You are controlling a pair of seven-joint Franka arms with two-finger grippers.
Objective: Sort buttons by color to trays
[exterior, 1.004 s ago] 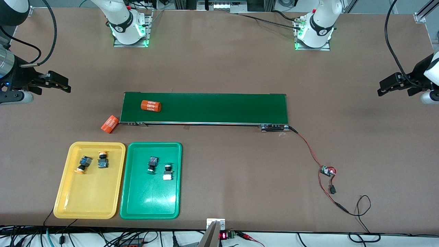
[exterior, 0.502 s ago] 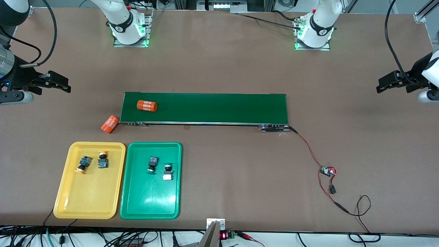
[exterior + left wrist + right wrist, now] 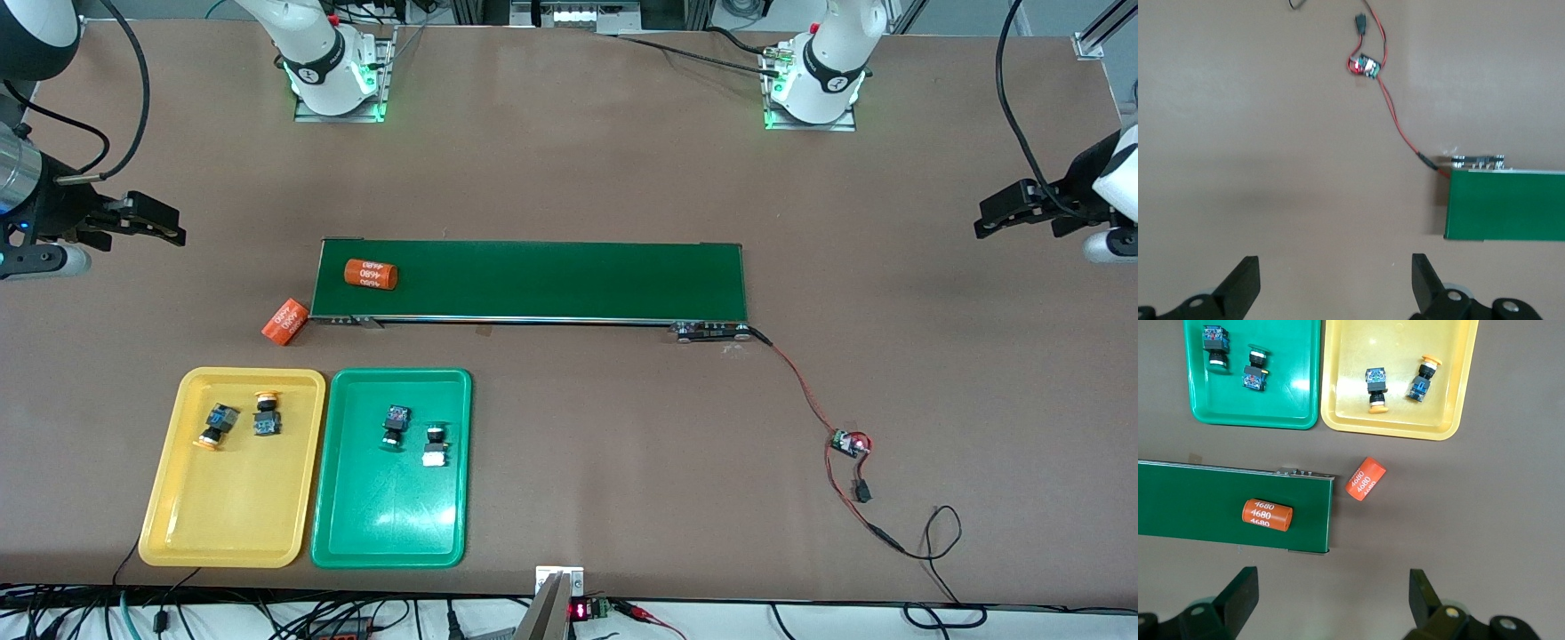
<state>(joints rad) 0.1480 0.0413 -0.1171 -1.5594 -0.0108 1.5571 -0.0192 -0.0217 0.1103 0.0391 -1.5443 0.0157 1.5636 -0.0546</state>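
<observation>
- The conveyor belt (image 3: 533, 280) is taken as the landmark; it lies across the middle of the table (image 3: 569, 178).
- The yellow tray (image 3: 169, 524) is seen nearer to the front camera than the belt's end on the right arm's side, and the green tray (image 3: 391, 524) lies just beside it, toward the left arm's end.
- Two yellow-capped buttons, one (image 3: 216, 425) tilted and one (image 3: 265, 414) nearly straight, are seen lying in the yellow tray, in the half closer to the belt.
- Two green-capped buttons (image 3: 396, 425) (image 3: 435, 444) are seen in the green tray, likewise in the half closer to the belt.
- One orange cylinder (image 3: 371, 274) lies on the belt near its end on the right arm's side; a second orange cylinder (image 3: 285, 321) lies on the table just off that end.
- The white print "4680" on both cylinders is legible only in the right wrist view; both trays and all four buttons are shown there too, but the belt's other end is not.
- The belt's end on the left arm's side, with its red wire (image 3: 1398, 130) and a small circuit board (image 3: 1367, 67), is shown in the left wrist view; no tray is seen there.
- The right gripper (image 3: 142, 218) is held over bare table off the belt's end, its fingers spread wide with nothing between them.
- The left gripper (image 3: 1005, 209) is held over bare table off the belt's other end, likewise spread and empty.
</observation>
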